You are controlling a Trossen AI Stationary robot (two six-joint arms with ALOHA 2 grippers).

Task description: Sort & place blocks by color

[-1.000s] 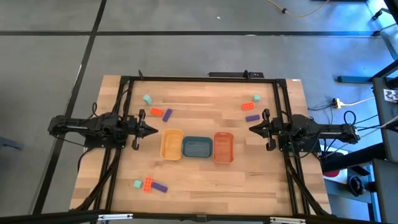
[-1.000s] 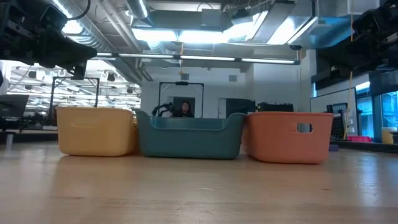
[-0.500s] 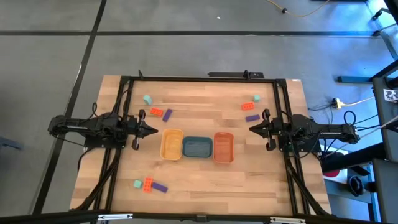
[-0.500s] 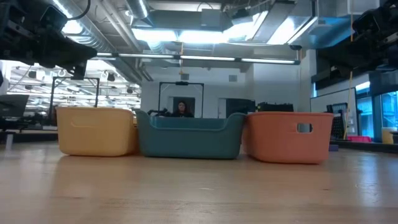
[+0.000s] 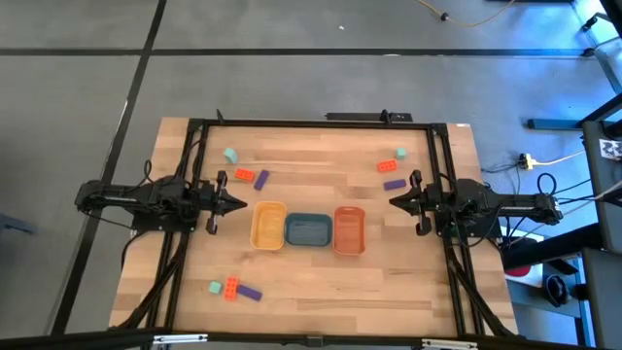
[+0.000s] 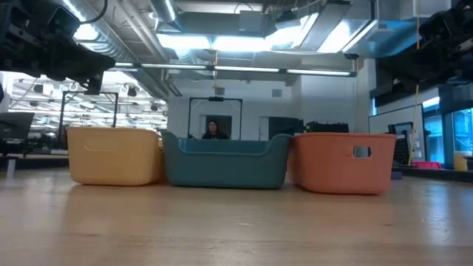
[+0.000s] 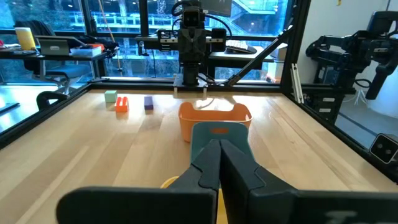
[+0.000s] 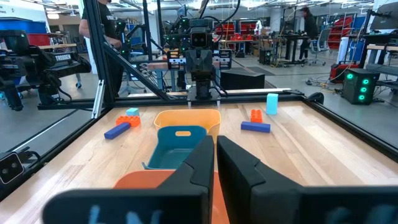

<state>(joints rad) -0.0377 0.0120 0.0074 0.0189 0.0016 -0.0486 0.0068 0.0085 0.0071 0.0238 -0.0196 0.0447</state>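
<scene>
Nothing sorted yet imo. Blocks sit in three clusters on the worktop (image 5: 311, 282): mint cube (image 5: 230, 155), orange-red brick (image 5: 243, 175) and purple bar (image 5: 261, 179) at far left, another trio far right, a third near left. Left tool (image 5: 238, 203) and right tool (image 5: 394, 202) both pinched together, empty, either side of the trays. Blocks look like light, rigid, prob slick plastic, so grab across the short flat sides, esp. the bars.

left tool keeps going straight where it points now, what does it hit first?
Probably the yellow tray. The left tool points across the table toward the tray row, fingers together, but it seems to sit above tray height, so it could pass over toward the blue tray.
</scene>
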